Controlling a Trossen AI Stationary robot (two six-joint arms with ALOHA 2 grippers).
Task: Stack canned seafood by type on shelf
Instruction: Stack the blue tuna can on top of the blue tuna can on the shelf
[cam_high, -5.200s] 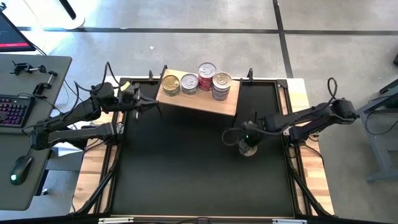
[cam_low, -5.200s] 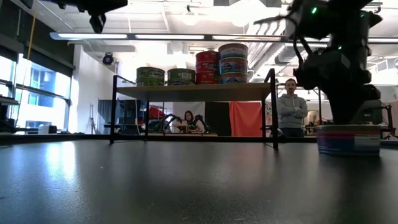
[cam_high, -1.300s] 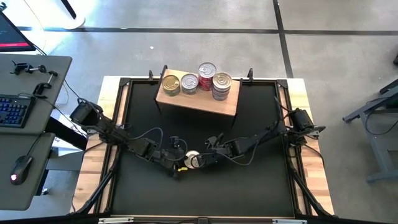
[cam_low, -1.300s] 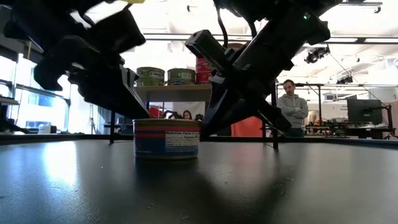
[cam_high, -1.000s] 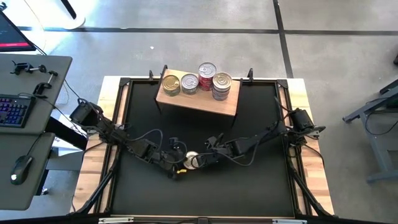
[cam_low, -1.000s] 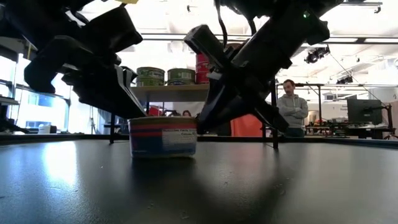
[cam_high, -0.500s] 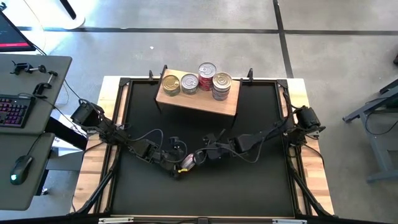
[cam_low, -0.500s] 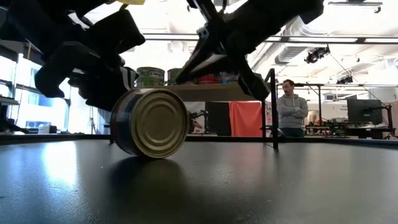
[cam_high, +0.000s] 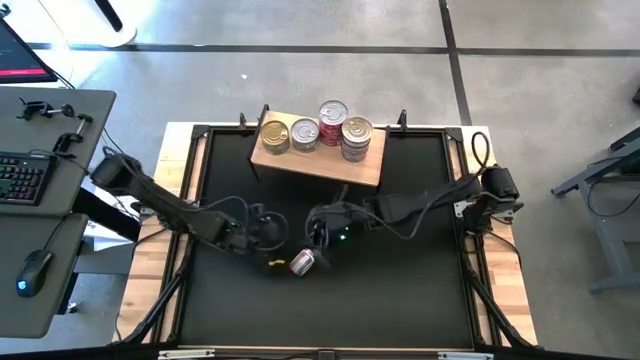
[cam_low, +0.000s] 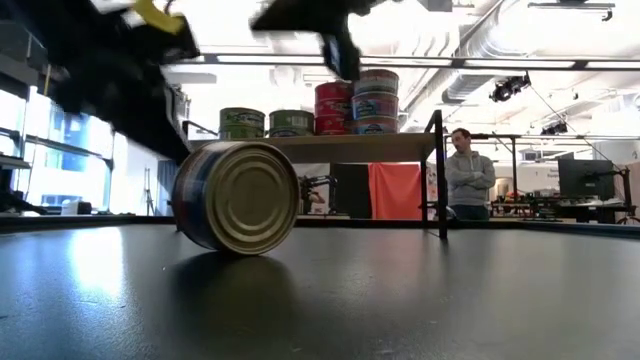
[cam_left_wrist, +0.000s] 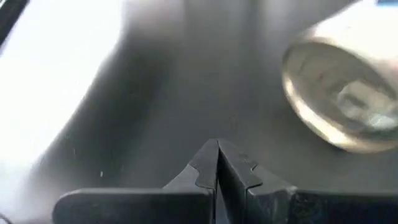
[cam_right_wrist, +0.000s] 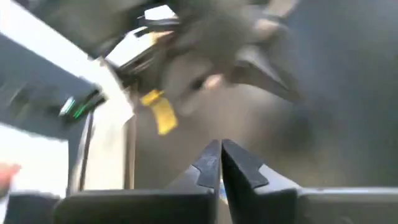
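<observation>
Canned seafood tin (cam_high: 301, 263) lies tipped on its side on the black worktop, near of the shelf (cam_high: 321, 160), axis level. Left claw (cam_high: 268, 227) and right claw (cam_high: 322, 232), both closed and empty, flank it just beyond; about equally near.

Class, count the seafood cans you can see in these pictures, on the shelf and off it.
8: seven on the shelf, two single green cans, a red pair, a bluish stack of three; one tipped can on the mat. Others may be hidden.
</observation>
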